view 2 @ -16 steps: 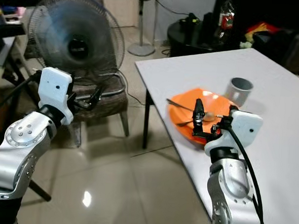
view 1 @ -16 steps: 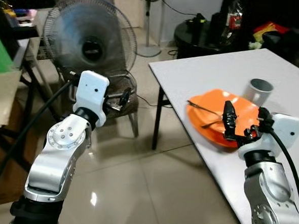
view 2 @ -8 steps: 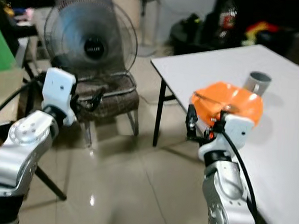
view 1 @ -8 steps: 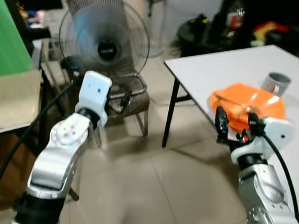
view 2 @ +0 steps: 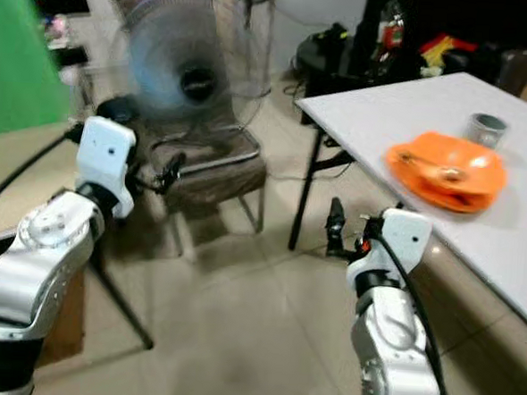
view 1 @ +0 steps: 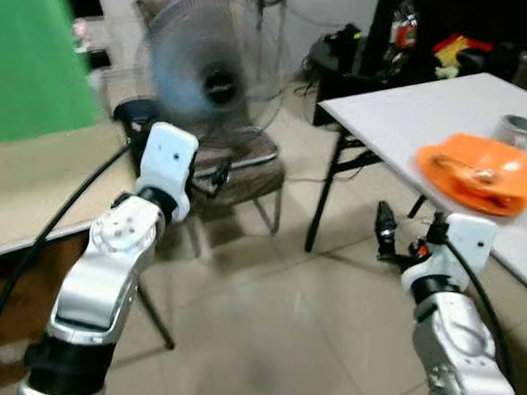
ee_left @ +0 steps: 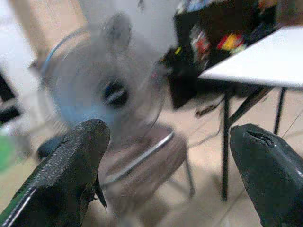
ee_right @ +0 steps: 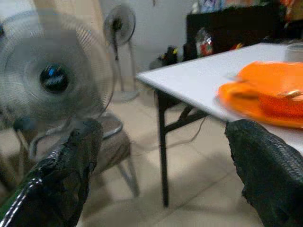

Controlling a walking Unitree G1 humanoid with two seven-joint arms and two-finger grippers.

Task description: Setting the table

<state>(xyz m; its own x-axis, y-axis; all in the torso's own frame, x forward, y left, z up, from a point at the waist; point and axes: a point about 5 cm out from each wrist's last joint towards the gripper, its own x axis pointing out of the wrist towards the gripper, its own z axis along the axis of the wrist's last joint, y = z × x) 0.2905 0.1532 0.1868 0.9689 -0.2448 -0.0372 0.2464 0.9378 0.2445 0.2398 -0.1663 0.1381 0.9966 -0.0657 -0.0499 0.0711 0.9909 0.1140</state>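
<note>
- Left gripper (ee_left: 165,175) is raised toward the fan (view 1: 212,82) and chair (view 1: 239,165), fingers spread wide, holding nothing.
- Bare tiled floor (view 1: 264,332) lies between both arms.
- Right gripper (ee_right: 161,175) hangs beside the table's (view 1: 403,116) near edge, fingers wide apart, empty.
- Orange plates (view 1: 480,170) and 1 cup (view 1: 518,130) sit on the table, right.

The floor (view 1: 264,341) is glossy tile that throws back pale reflections. The tabletop (view 1: 412,113) is smooth, matt white on thin dark metal legs. The orange plates (view 1: 480,170) look like shiny plastic, and the cup (view 1: 518,131) beside them like dull grey metal. The fan (view 1: 213,78) has a wire grille. The fingers (ee_right: 57,189) are rough, matt black.
</note>
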